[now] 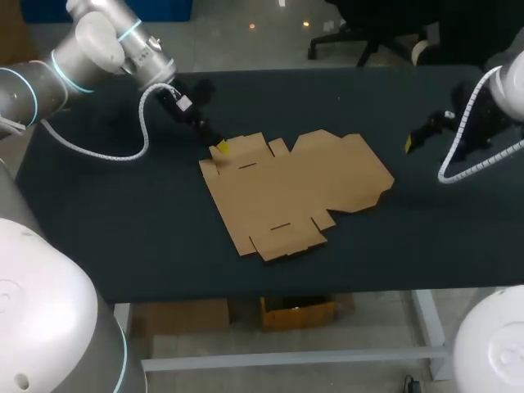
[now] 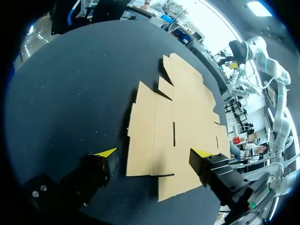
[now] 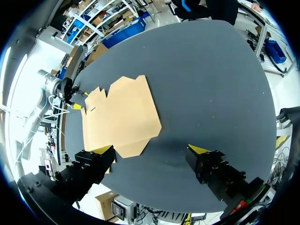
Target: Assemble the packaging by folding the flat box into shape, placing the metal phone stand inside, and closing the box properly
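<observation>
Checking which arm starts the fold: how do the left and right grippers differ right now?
The left gripper is at a corner of the flat box, one finger over the cardboard and one beside it. The right gripper is off the box, over the table. The left reaches in towards the middle, while the right sits near the table's right side. Both are open and hold nothing.

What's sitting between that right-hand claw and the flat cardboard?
Nothing: only bare dark table lies between the right gripper and the flat box, as the head view shows.
</observation>
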You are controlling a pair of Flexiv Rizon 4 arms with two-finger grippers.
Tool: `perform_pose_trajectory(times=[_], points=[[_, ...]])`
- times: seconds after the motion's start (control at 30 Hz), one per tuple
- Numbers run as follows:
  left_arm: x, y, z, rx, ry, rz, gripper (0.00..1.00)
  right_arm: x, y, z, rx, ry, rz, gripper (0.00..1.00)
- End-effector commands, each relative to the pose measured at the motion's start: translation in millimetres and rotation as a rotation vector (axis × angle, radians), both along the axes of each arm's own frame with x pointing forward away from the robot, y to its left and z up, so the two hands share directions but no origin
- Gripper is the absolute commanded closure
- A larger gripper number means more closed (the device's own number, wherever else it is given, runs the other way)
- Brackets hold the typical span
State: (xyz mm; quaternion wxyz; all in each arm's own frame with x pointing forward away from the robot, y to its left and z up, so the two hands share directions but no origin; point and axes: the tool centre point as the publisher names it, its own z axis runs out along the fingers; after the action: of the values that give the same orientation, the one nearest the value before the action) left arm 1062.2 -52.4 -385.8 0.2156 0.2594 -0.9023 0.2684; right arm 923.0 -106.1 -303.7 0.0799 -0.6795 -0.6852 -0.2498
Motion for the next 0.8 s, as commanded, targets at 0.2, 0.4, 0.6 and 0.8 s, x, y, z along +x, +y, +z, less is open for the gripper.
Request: perform_pose_trajectory(times=[0.2, 0.4, 0.6, 0.8], points=[[-2.0, -5, -4.9, 0.016, 0.054, -0.05, 0.38, -0.5, -1, 2, 0.0, 0.003, 0.002, 0.0], [-1.3, -8, -7.0, 0.028, 0.059, -0.053, 0.76, -0.5, -1, 2, 0.0, 0.003, 0.002, 0.0], [-2.1, -7, -1.6, 0.032, 0.03, -0.023, 1.0, -0.5, -1, 2, 0.0, 0.003, 0.002, 0.0], [-5.0, -3, 5.3, 0.03, -0.011, 0.023, 1.0, -0.5, -1, 2, 0.0, 0.003, 0.002, 0.0]])
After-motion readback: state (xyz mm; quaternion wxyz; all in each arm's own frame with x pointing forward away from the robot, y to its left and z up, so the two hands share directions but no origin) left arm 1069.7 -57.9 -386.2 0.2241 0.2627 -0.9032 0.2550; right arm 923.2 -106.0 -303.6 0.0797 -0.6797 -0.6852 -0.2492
